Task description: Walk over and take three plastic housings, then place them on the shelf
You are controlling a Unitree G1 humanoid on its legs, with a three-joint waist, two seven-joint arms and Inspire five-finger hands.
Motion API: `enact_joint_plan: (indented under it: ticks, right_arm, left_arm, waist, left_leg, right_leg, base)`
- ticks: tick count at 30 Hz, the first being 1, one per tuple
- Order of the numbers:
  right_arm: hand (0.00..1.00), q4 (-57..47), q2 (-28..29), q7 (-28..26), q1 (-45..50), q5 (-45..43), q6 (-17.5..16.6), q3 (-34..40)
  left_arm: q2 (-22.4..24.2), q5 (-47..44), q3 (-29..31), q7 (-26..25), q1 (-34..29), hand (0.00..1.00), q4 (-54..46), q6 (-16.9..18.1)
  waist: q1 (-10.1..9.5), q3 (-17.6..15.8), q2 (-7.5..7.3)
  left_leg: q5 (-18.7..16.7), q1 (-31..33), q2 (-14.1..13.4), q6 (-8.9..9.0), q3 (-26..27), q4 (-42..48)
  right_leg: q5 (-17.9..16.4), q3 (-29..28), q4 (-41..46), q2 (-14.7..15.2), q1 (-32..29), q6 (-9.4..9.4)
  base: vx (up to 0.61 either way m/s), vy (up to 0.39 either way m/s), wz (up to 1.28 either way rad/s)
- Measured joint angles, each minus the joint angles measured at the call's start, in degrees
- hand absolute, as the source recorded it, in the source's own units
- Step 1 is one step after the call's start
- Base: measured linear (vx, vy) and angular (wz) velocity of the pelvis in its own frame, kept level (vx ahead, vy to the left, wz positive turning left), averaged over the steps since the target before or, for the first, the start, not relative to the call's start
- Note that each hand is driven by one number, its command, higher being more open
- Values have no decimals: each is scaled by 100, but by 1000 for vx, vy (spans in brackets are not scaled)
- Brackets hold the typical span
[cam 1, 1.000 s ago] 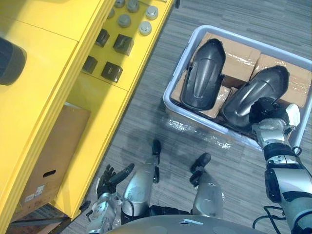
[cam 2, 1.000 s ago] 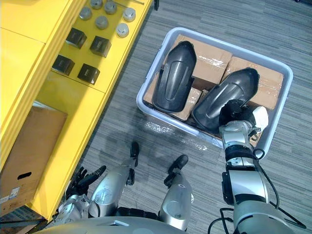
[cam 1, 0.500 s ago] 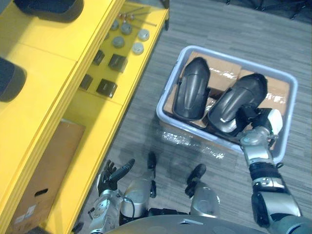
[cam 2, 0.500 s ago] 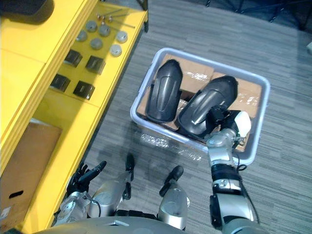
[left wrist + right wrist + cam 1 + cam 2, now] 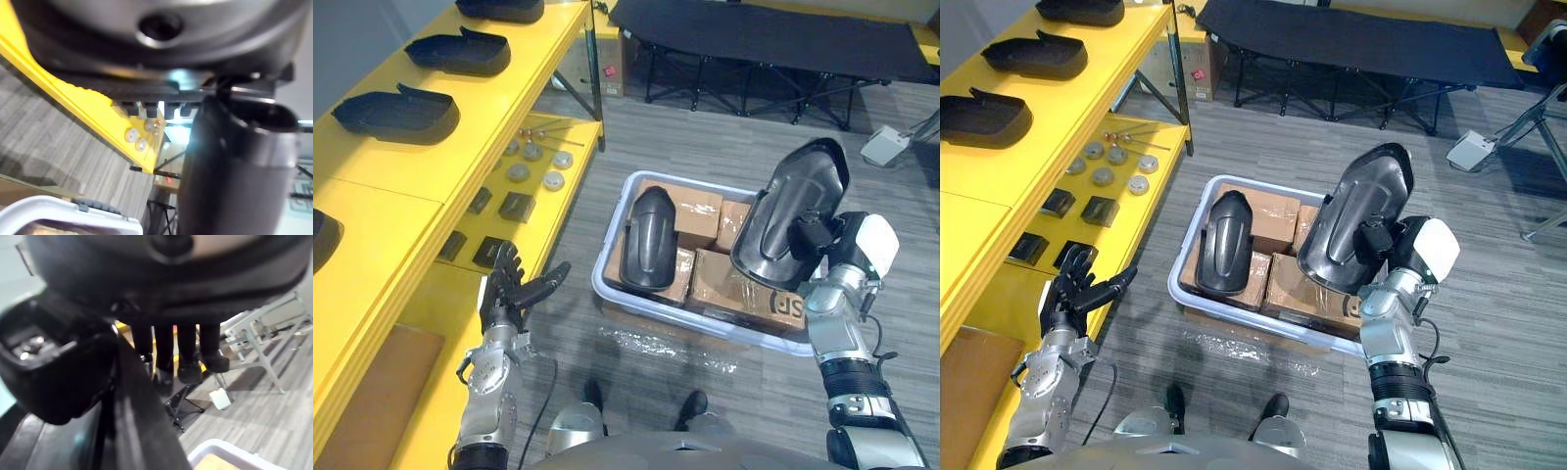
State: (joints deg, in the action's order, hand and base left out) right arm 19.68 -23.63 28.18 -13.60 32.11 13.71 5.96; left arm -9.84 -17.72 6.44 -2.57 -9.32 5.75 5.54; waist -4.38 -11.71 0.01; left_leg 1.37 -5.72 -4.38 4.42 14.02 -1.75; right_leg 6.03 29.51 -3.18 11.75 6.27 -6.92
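One plastic housing hangs tilted above the right side of the tub. It is pinched at its right edge between the thumb and curled fingers of the right robot hand. A second housing lies on the cardboard boxes in the tub's left half. Held by one edge only, the long shell could swing or slip out during the walk. The yellow shelf stands well apart to the left and carries other housings that a careless set-down could knock. The left robot hand is spread and empty beside the shelf.
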Motion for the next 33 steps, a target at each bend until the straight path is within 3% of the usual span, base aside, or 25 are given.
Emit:
enact_joint_plan:
  ticks: [4, 8, 11, 14, 27, 33]
  right_arm:
    - [0, -39, -390, -141, -255, 349, -421, -253]
    - [0, -40, -555, -186, -540, 609, -1022, -499]
    - [0, -39, -560, -185, -739, 940, -1466, -666]
    - [0, -39, -569, -179, -810, 1048, -1727, -790]
    - [0, -38, -509, -161, -878, 1255, -2341, -1233]
    - [0, -36, -55, -140, -886, 1255, -2544, -1487]
  left_arm:
    - [-248, -609, 2, 517, 297, 100, -202, -308]
    - [-429, -2244, -183, 1375, 609, 100, -238, -935]
    - [-469, -2792, -378, 1979, 730, 100, -241, -1135]
    - [-469, -2969, -420, 2190, 775, 100, -241, -1216]
    - [-445, -3181, -960, 2199, 1251, 100, 211, -1364]
    - [-286, -3192, -1425, 1973, 1650, 100, 814, -1369]
  waist:
    - [-1, 48, 55]
    - [3, 251, 60]
    - [5, 287, 26]
    - [12, 321, 24]
    - [97, 521, 30]
    - [123, 629, -16]
  left_leg:
    - [-59, 7, -32, 8, -2, 125]
    - [-86, -7, -37, 9, 11, 172]
    - [-103, -50, -41, 14, 76, 182]
    - [-174, -48, -59, 16, 143, 280]
    - [-191, -47, -47, 23, 144, 291]
    - [-184, -28, -81, 22, 141, 282]
  right_leg:
    - [0, 2, 0, -14, 54, 0]
    - [0, -8, -3, -13, 81, 0]
    - [1, -62, -1, -13, 87, 0]
    - [0, -124, 1, -14, 88, 0]
    - [2, -135, -9, -14, 85, 2]
    - [71, -160, -125, -77, 90, 63]
  base:
    - [3, -3, -1]
    - [2, 4, -1]
    - [-5, 20, -10]
    - [0, 23, -11]
    - [2, 2, -1]
    - [2, 6, -2]
